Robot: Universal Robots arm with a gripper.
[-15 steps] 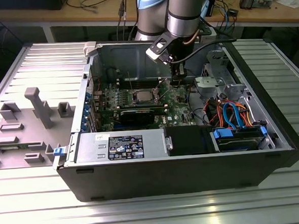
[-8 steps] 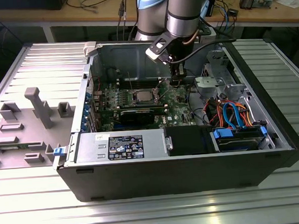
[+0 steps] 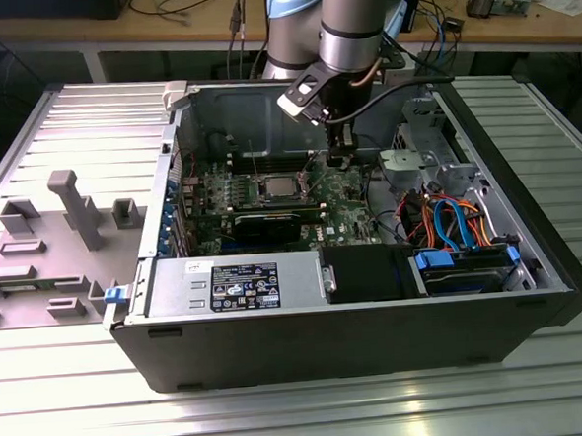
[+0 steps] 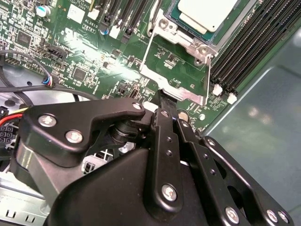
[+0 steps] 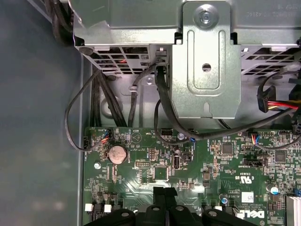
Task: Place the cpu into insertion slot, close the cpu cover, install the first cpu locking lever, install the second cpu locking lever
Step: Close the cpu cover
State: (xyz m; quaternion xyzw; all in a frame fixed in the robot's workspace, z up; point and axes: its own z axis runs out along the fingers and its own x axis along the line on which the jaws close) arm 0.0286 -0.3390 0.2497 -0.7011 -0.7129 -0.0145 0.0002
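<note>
The cpu (image 4: 207,10) lies flat in the insertion slot (image 4: 188,40), silvery top up; in the exterior view the cpu (image 3: 276,187) sits mid-board inside the open computer case. The cpu cover (image 4: 181,93), a thin silver frame, stands swung open away from the slot, and green board shows through its window. My gripper (image 4: 165,101) is shut, its black fingertips pressed together right against the cover's free edge. In the exterior view the gripper (image 3: 339,158) hangs just to the right of the cpu. The first wrist view has the gripper (image 5: 164,192) over the green board.
Black memory slots (image 4: 244,52) flank the socket. A long black graphics card (image 3: 272,222) lies in front of the socket. A metal drive cage (image 3: 416,166) and coloured cables (image 3: 449,218) crowd the exterior view's right. The power supply (image 3: 236,284) fills the left part of the case front. Grey fixtures (image 3: 73,207) stand left.
</note>
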